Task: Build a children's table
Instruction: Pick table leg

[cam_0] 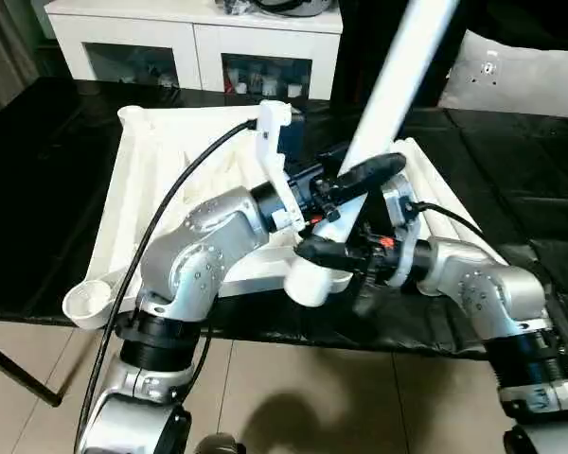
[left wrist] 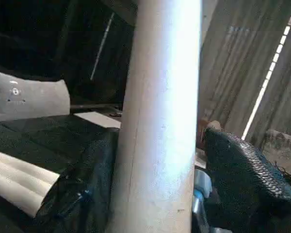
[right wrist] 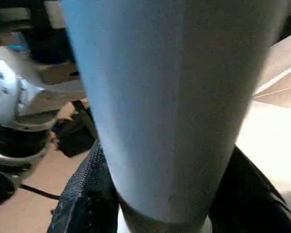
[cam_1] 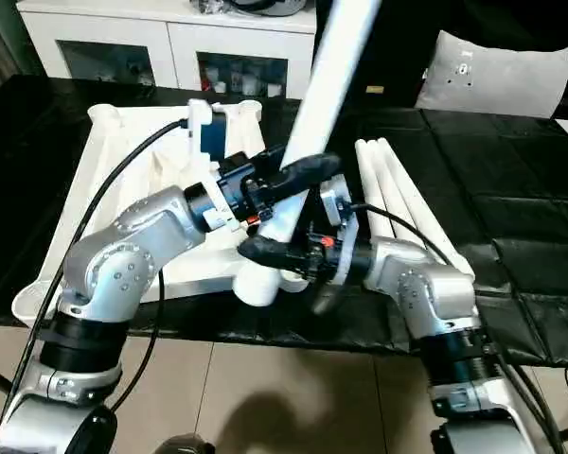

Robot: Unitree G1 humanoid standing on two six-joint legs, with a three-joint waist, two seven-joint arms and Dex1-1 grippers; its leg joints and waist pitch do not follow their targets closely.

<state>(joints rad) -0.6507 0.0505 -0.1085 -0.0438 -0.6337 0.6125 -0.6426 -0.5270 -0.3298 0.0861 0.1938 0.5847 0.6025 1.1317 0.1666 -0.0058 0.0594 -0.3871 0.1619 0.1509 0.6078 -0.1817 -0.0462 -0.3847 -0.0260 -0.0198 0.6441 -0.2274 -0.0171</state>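
Observation:
The white tabletop (cam_0: 170,161) lies underside up on a black-covered table. One white leg (cam_0: 398,66) is held tilted in the air, its lower end in front of the near right corner socket (cam_0: 312,284). My left gripper (cam_0: 355,184) sits around the leg higher up, open, and its finger (left wrist: 247,184) stands a little apart from the tube. Near the lower end, my right gripper (cam_0: 336,248) is shut on the leg, with its black fingers (right wrist: 87,194) pressing both sides. Other legs (cam_1: 393,189) lie side by side to the right of the tabletop.
A white cabinet (cam_0: 199,38) with glass doors stands behind the table. A grey cushion (cam_1: 497,76) rests at the far right. The near left corner socket (cam_0: 90,301) overhangs the table's front edge, with floor below.

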